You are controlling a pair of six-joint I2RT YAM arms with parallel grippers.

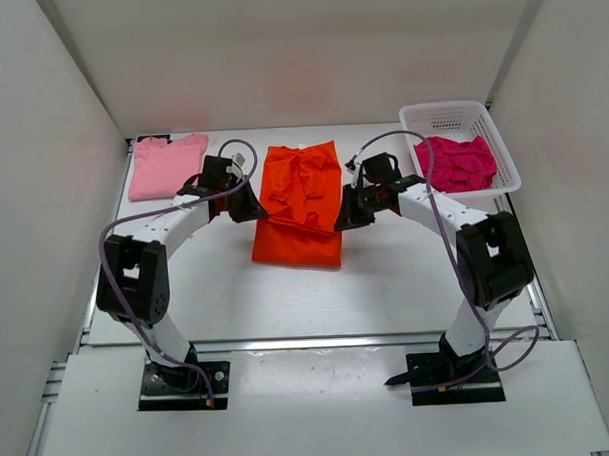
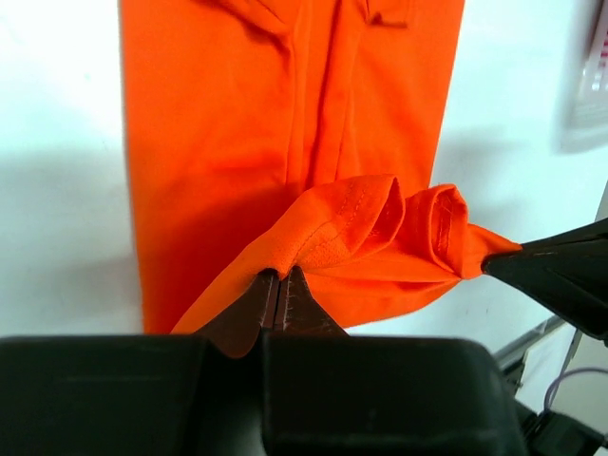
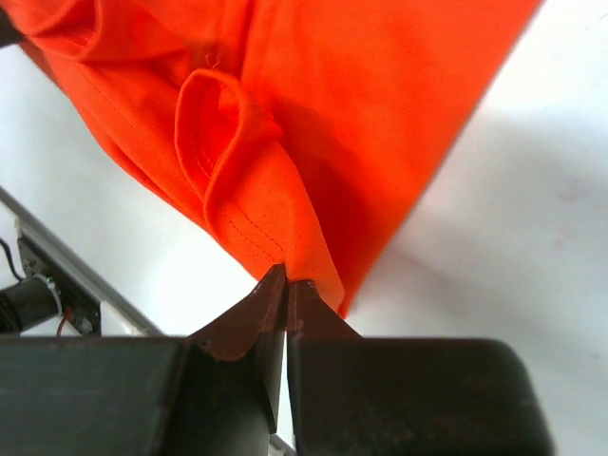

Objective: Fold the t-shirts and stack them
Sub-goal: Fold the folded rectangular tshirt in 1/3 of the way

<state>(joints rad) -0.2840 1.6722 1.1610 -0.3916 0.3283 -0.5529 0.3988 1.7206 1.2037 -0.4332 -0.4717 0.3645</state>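
Observation:
The orange t-shirt [image 1: 299,203] lies in the middle of the table, its far half flat and its near part lifted and being folded back. My left gripper [image 1: 256,208] is shut on its left edge, seen close in the left wrist view [image 2: 281,275]. My right gripper [image 1: 341,219] is shut on its right edge, seen in the right wrist view [image 3: 286,275]. Both hold the orange cloth [image 2: 361,228] a little above the table. The light pink t-shirt [image 1: 166,164] lies folded at the back left. The magenta t-shirt [image 1: 457,163] is bunched in the white basket [image 1: 421,119].
White walls close in the table on the left, back and right. The basket stands at the back right corner. The table's metal front rail [image 1: 308,342] runs just ahead of the arm bases.

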